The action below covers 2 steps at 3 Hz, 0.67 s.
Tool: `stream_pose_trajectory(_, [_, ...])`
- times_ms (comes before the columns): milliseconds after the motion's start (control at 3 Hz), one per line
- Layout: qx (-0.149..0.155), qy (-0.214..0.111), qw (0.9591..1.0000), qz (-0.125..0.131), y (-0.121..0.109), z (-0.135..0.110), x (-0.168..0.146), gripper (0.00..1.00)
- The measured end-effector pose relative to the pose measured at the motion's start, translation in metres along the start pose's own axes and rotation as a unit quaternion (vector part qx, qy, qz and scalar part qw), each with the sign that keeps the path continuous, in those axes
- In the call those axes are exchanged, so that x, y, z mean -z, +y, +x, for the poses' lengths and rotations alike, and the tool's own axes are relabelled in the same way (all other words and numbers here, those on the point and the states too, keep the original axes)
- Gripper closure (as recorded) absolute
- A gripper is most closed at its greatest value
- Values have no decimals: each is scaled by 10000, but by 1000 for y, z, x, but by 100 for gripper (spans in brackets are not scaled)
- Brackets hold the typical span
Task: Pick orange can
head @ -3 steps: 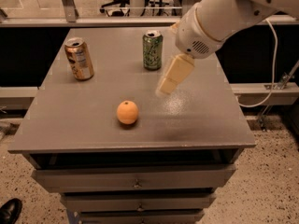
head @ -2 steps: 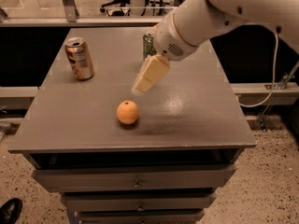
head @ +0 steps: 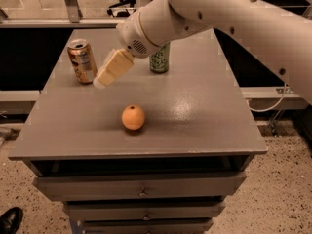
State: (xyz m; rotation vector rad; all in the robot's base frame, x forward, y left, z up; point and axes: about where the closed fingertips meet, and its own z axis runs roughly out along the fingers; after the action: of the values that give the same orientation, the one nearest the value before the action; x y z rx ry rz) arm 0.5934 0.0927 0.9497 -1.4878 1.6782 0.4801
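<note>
Orange can (head: 82, 61) stands upright on worktop (head: 195, 116); gripper (head: 100, 83) hovers just beside it, whether spread or closed cannot be told.

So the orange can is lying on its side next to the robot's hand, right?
Not quite. In the camera view the orange can stands upright on the table, not on its side. The rest holds: it is right next to the gripper, near the table's back left corner.
</note>
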Motion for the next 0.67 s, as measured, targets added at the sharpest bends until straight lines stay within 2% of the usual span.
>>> stream_pose_trajectory(333, [-252,-452,9984,-206,-2,-15,-45,0])
stream_pose_trajectory(667, [-536,-838,9946,-309,-18,-21,-91,0])
